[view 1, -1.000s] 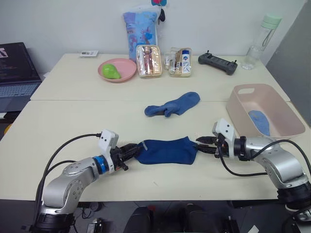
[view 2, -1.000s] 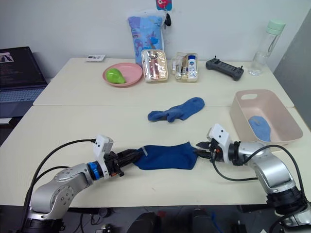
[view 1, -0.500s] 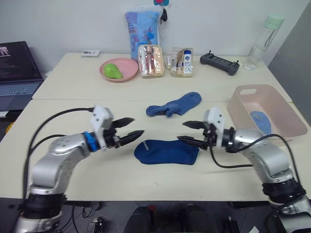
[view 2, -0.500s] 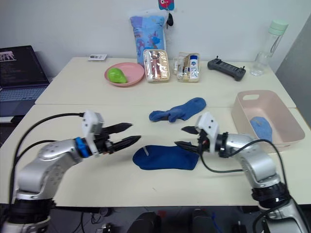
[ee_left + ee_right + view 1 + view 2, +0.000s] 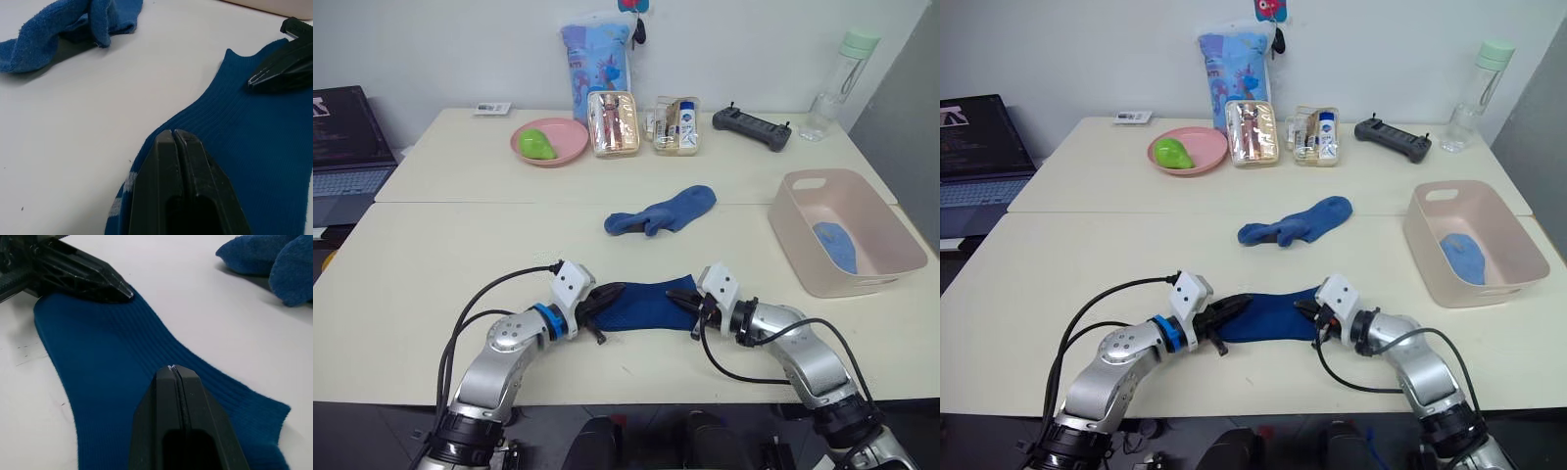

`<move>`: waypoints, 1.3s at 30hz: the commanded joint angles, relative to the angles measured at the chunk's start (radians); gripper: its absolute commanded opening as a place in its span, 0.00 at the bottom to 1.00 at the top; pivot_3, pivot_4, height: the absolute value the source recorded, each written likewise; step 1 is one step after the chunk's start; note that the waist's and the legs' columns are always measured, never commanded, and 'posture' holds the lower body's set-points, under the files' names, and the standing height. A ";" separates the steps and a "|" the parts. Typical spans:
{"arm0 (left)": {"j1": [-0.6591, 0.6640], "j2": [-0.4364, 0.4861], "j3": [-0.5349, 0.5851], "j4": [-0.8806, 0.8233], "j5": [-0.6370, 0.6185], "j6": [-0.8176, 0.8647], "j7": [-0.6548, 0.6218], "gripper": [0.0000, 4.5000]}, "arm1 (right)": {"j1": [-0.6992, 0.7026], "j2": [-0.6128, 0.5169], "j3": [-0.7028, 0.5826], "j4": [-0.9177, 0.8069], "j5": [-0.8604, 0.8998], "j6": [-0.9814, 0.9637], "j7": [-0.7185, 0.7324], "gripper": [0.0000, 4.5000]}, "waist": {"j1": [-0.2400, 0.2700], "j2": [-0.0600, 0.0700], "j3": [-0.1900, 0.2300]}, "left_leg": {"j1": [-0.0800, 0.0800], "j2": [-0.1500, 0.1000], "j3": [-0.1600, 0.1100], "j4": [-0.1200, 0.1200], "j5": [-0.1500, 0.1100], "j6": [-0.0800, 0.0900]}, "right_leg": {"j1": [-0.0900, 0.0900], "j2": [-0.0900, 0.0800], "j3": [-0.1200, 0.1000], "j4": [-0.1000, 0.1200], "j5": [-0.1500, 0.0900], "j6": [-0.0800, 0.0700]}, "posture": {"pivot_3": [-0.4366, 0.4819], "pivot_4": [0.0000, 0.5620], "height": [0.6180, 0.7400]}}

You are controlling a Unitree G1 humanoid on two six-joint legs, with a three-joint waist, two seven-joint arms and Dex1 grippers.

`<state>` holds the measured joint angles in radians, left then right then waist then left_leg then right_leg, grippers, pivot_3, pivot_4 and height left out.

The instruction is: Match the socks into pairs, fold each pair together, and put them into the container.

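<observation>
A dark blue sock (image 5: 646, 302) lies flat near the table's front edge. My left gripper (image 5: 615, 292) is shut, its tips resting on the sock's left end (image 5: 254, 147). At the sock's right end my right gripper (image 5: 690, 303) is shut too, tips down on the fabric (image 5: 112, 362). I cannot tell whether either one pinches cloth. A medium blue sock (image 5: 661, 212) lies crumpled behind them at mid-table. The pale pink container (image 5: 803, 182) stands at the right with a light blue sock (image 5: 837, 246) inside.
Along the back stand a pink plate (image 5: 570, 145) with a green fruit, two clear boxes (image 5: 614, 123), a tall blue patterned bag (image 5: 597, 54), a black controller (image 5: 751, 127) and a bottle (image 5: 842, 69). A laptop (image 5: 342, 137) sits at far left.
Half a second ago both grippers hovered open above the sock's ends. They have come down and shut on the sock, closer together than a second ago, and the sock looks shorter.
</observation>
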<state>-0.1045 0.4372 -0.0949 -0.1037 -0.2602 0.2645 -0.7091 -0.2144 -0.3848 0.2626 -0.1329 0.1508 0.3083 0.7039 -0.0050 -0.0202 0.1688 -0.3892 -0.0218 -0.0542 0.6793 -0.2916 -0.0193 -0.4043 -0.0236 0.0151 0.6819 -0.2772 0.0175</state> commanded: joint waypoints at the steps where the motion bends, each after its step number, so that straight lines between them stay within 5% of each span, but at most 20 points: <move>1: 0.045 0.025 0.042 0.025 -0.007 -0.022 -0.015 0.01 | 0.027 -0.005 -0.054 0.031 0.009 -0.013 -0.024 0.00 | 0.000 0.000 0.000 | 0.000 0.000 0.000 0.000 0.000 0.000 | 0.000 0.000 0.000 0.000 0.000 0.000 | 0.48 0.27 1.00; 20: 0.056 0.087 0.130 -0.081 -0.131 0.002 -0.111 0.01 | 0.083 -0.138 -0.191 -0.214 0.225 0.212 0.071 0.00 | 0.000 0.003 -0.003 | 0.015 0.000 -0.001 -0.003 -0.001 0.001 | 0.016 0.000 0.000 -0.003 -0.002 0.000 | 0.48 0.27 1.00; 33: 0.057 0.141 0.149 -0.173 -0.189 0.070 -0.148 0.92 | 0.010 -0.177 -0.095 -0.149 0.197 0.432 0.061 1.00 | -0.001 0.003 -0.002 | 0.014 0.000 -0.001 -0.003 -0.001 0.001 | 0.015 0.000 -0.001 -0.004 -0.002 0.000 | 0.48 0.27 1.00; 34: 0.057 0.138 0.145 -0.176 -0.185 0.070 -0.145 1.00 | 0.009 -0.184 -0.084 -0.153 0.201 0.450 0.070 1.00 | -0.001 0.003 -0.002 | 0.014 0.000 -0.001 -0.003 -0.001 0.001 | 0.015 0.000 0.000 -0.004 -0.002 0.000 | 0.48 0.27 1.00; 39: 0.052 0.136 0.139 -0.173 -0.171 0.060 -0.148 1.00 | -0.019 -0.167 -0.074 -0.176 0.255 0.525 0.094 0.96 | -0.002 0.003 -0.002 | 0.014 0.001 -0.002 -0.003 -0.001 0.001 | 0.015 0.000 -0.001 -0.004 -0.002 0.000 | 0.48 0.27 1.00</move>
<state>-0.0426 0.5711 0.0442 -0.2451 -0.4309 0.3392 -0.8571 -0.2266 -0.5667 0.1621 -0.2916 0.3718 0.7986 0.7767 -0.0066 -0.0171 0.1665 -0.3749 -0.0211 -0.0557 0.6758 -0.2922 -0.0186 -0.3891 -0.0235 0.0143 0.6783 -0.2795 0.0175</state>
